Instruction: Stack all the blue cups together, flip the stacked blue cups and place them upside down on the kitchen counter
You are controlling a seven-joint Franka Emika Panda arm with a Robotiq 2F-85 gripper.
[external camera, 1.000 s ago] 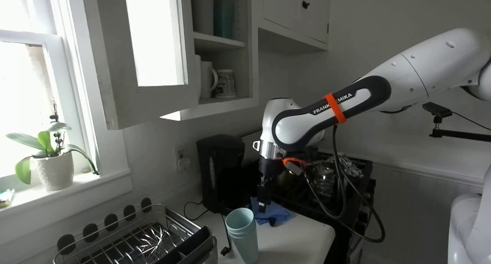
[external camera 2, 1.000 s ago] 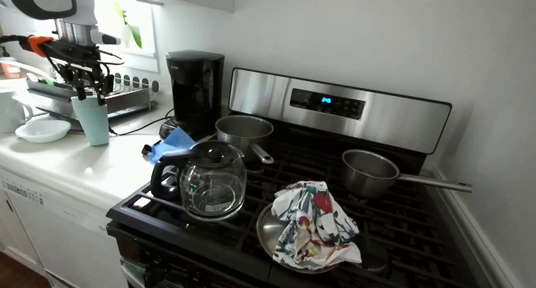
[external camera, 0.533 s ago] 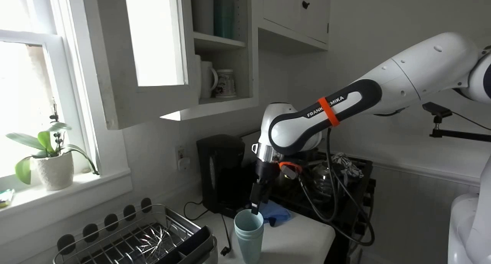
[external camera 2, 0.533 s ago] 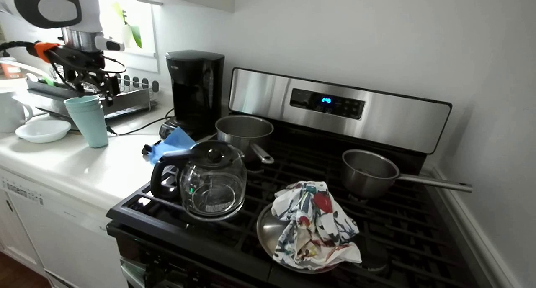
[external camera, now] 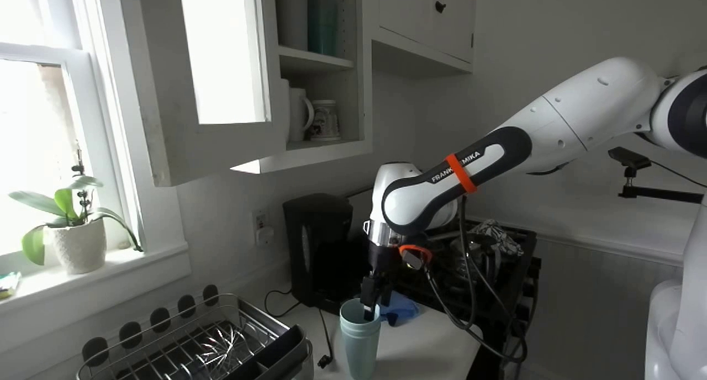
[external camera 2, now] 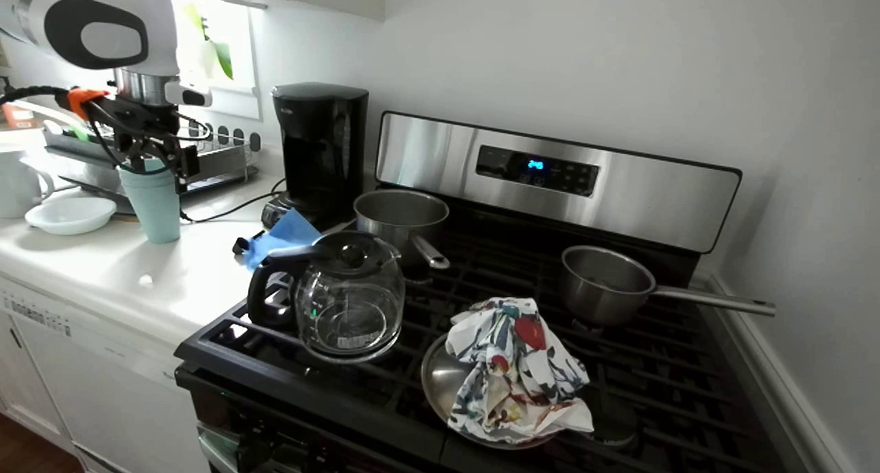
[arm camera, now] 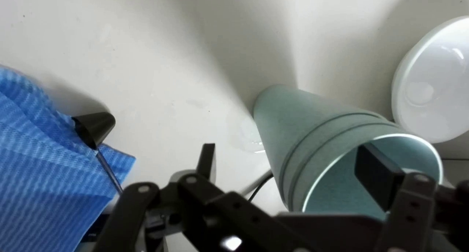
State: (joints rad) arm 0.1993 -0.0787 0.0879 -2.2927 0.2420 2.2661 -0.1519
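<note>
"What is hard for you to see?"

"In an exterior view the foot of the nested blue cups (external camera: pixel 362 348) meets the frame's lower edge; in an exterior view my gripper (external camera 2: pixel 159 174) covers part of their rims; in the wrist view the white bowl (arm camera: pixel 436 91) is cut off, and I can't name the dark cone (arm camera: pixel 98 124) at the edge of the blue cloth (arm camera: pixel 55 171)."

"And your grip?"

"Released, spread wide; one finger (arm camera: pixel 377 175) reaches into the cups' mouth, the other finger (arm camera: pixel 206 158) hangs outside, clear of the wall; whether the inner one touches, I cannot tell; the cups stand mouth up on the worktop (arm camera: pixel 157 98), three rims showing."

"Where is there room?"

"Bare worktop lies between the cups and the cloth; the bowl is near them; in an exterior view the dish rack (external camera 2: pixel 223 169) and black coffee maker (external camera 2: pixel 320 143) stand farther back, and the worktop ends against the gas range (external camera 2: pixel 309 390)."
</note>
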